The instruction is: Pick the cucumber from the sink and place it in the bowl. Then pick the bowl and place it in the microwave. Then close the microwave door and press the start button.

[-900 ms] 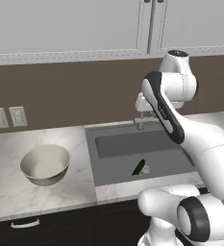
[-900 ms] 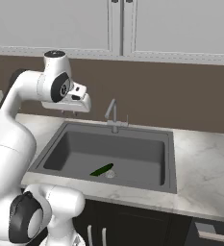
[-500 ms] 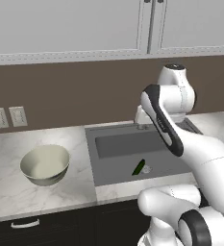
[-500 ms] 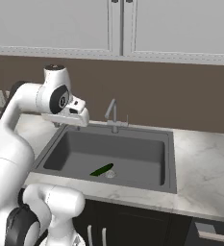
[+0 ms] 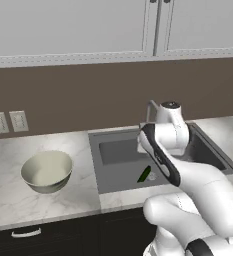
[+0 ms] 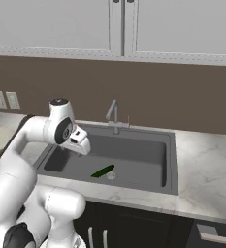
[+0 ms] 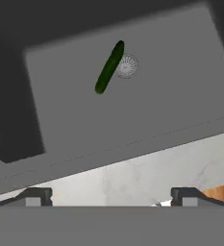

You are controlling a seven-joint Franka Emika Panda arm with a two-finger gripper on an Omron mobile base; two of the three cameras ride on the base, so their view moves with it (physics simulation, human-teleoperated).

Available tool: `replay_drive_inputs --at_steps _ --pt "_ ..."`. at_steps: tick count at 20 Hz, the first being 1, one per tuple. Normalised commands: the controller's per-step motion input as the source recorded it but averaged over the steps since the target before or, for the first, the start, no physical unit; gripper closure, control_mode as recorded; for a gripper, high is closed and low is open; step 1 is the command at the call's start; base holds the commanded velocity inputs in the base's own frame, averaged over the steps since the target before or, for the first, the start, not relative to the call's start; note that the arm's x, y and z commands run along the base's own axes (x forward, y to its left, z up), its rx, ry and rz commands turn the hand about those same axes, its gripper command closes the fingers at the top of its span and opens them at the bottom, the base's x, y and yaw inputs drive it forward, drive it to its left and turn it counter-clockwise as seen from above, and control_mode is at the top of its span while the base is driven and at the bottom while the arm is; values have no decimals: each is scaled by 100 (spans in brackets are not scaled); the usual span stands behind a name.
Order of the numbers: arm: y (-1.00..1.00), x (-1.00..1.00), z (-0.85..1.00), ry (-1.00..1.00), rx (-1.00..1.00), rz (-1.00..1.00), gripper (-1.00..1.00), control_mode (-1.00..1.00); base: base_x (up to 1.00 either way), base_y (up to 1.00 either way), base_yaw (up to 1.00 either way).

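My fingers [image 7: 111, 194] stand spread wide and hold nothing, their two dark tips far apart at the bottom of the hand view. They hang above the near edge of the sink [image 5: 118, 150], well clear of its floor. The cucumber [image 7: 109, 67] lies flat on the sink's grey floor, one end touching the round drain [image 7: 126, 66]. The bowl [image 5: 46, 171] sits upright on the marble desk [image 5: 18, 200] to the left of the sink, well apart from the cucumber. The faucet [image 6: 114, 116] rises behind the sink.
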Motion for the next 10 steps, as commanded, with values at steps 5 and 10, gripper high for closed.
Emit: replay_drive_inputs --at_steps 5,10 --pt "-2 67 -97 3 0 -10 -100 -100 0 0 0" --pt "0 63 -59 0 0 -2 -100 -100 0 0 0"
